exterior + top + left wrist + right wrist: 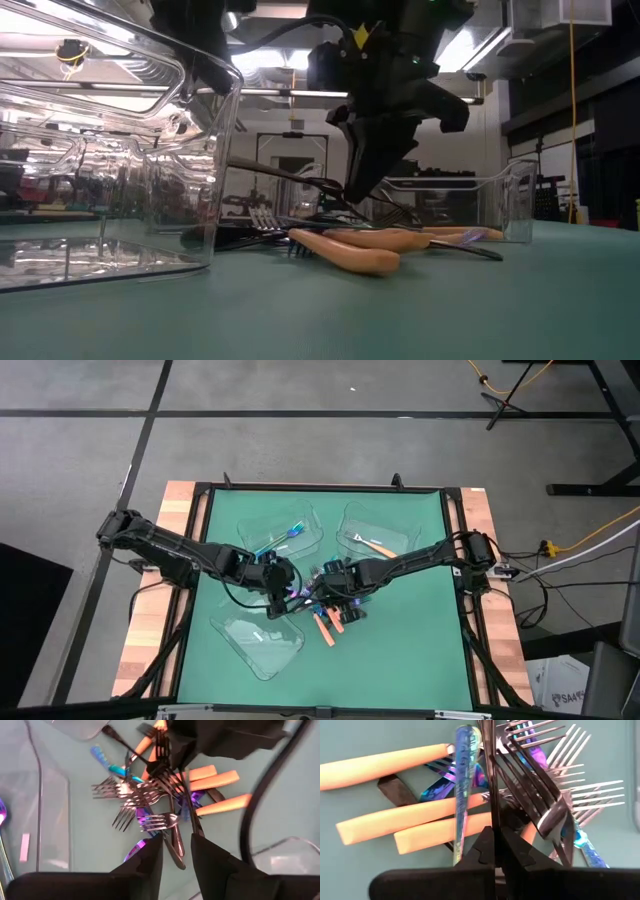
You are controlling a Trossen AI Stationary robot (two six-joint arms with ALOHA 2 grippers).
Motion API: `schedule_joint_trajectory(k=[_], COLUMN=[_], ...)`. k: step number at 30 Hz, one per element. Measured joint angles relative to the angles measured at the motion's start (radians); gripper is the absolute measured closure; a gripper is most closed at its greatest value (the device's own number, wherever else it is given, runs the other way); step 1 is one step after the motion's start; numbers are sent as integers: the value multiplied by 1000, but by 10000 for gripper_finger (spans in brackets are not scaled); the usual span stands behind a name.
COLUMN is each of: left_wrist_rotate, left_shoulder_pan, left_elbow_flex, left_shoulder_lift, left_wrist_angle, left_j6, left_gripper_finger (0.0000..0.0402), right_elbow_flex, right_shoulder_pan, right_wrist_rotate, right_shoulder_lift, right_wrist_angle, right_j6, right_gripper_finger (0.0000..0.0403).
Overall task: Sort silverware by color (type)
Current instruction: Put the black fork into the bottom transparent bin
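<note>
The silverware lies in a tangled pile [328, 616] at the table's middle: orange-handled forks [215, 776], iridescent blue-purple pieces [463, 780] and dark forks. My right gripper [334, 588] [495, 847] stands over the pile, shut on one dark fork [175, 820]. My left gripper [290, 593] [177, 862] is open just left of the pile. That fork's handle end [179, 857] lies below and beyond its fingertips, and no touch shows. My right gripper pinches the dark fork's slim stem [491, 805] between its two fingers, near the tined end [161, 757]. The fingers come steeply from above. The fork is raised above the pile and lies roughly level, its handle [275, 170] reaching toward my left gripper.
Three clear trays stand around the pile. The far-left tray [258, 526] holds a blue piece [294, 530], the far-right tray [352, 518] holds an orange-handled fork [379, 546], and the third tray [250, 650] stands near the front. A wooden rim [150, 620] borders the green mat.
</note>
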Motion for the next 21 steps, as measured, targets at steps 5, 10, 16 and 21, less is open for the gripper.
schedule_joint_trajectory(k=[5, 10, 16, 21], left_wrist_rotate=[12, 93, 133, 134], left_shoulder_pan=[21, 48, 52, 52], left_elbow_flex=[0, 0, 0, 0], left_shoulder_lift=[30, 31, 31, 31], left_wrist_angle=[-1, -3, -3, -2], left_j6=[-55, -64, -109, -110], left_gripper_finger=[265, 247, 245, 245], right_elbow_flex=[0, 0, 0, 1], right_shoulder_pan=[0, 0, 1, 1], right_wrist_rotate=[35, 45, 38, 35], right_shoulder_lift=[-1, -1, -9, -43], right_wrist_angle=[6, 3, -5, -33], right_j6=[0, -5, -9, -40], right_gripper_finger=[398, 398, 398, 398])
